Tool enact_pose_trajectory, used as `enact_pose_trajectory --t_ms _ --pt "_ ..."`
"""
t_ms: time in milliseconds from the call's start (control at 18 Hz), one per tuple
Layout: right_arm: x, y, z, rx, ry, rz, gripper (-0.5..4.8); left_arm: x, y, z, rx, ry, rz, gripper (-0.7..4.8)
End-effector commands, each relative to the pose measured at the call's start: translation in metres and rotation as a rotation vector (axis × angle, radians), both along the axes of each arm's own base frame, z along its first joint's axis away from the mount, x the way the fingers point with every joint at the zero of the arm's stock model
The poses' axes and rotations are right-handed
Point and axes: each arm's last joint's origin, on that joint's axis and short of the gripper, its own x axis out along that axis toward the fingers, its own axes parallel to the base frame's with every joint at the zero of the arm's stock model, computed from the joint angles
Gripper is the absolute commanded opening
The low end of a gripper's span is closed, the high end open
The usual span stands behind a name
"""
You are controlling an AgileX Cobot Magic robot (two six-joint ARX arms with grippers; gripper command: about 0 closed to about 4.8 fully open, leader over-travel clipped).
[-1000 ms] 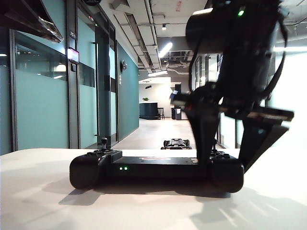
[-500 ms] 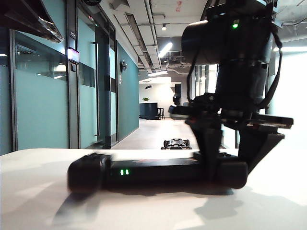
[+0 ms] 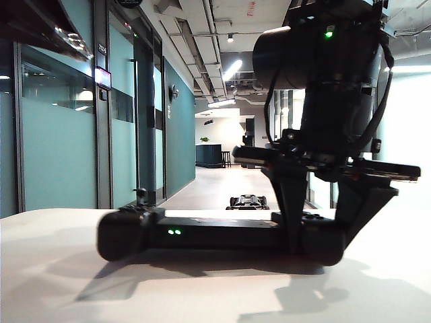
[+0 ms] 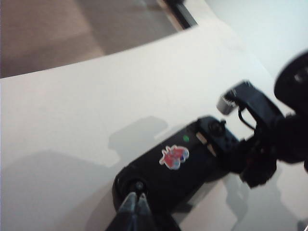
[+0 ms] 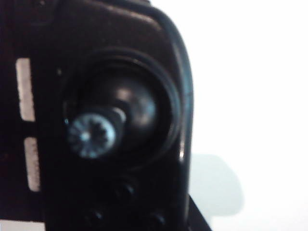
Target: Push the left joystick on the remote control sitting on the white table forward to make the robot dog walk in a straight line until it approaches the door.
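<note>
While the exterior view hides the remote control's (image 3: 222, 235) top face, the left wrist view shows a red-and-blue sticker (image 4: 174, 157) there, nothing on it readable, and the left gripper (image 4: 135, 207), jaws pressed together, tips well above the left joystick (image 4: 139, 186). The right gripper (image 3: 322, 222) straddles the controller's right end on the white table (image 3: 60, 282), clasping it. Since a second ago the controller's left end has shifted. The robot dog (image 3: 248, 201) stands down the corridor.
</note>
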Motion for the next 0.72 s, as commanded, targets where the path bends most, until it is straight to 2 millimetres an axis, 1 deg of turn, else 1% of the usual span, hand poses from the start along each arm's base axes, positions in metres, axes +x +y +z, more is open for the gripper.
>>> enact_pose_trajectory --t_ms 56,167,278,389,611,722 --pt "-0.003 -0.004 0.0 -0.05 0.021 -0.064 1.55 0.008 -0.004 -0.008 0.022 -0.011 -0.081 -0.05" --pt "-0.003 -0.004 0.0 -0.049 0.02 -0.064 1.55 0.02 -0.009 -0.021 0.064 -0.012 -0.16 -0.05" --pt "-0.003 -0.004 0.0 -0.049 0.021 -0.064 1.55 0.033 -0.015 -0.037 0.049 -0.012 -0.242 -0.05" --pt "-0.003 -0.004 0.0 -0.046 0.017 -0.066 1.55 0.044 -0.021 -0.06 0.009 0.008 -0.295 -0.05" --pt "-0.002 -0.004 0.0 -0.044 0.015 -0.066 1.55 0.05 -0.024 -0.095 -0.018 0.039 -0.351 -0.05" --pt "-0.003 -0.003 0.0 -0.044 0.015 -0.065 1.55 0.054 -0.026 -0.106 -0.025 0.054 -0.363 -0.05"
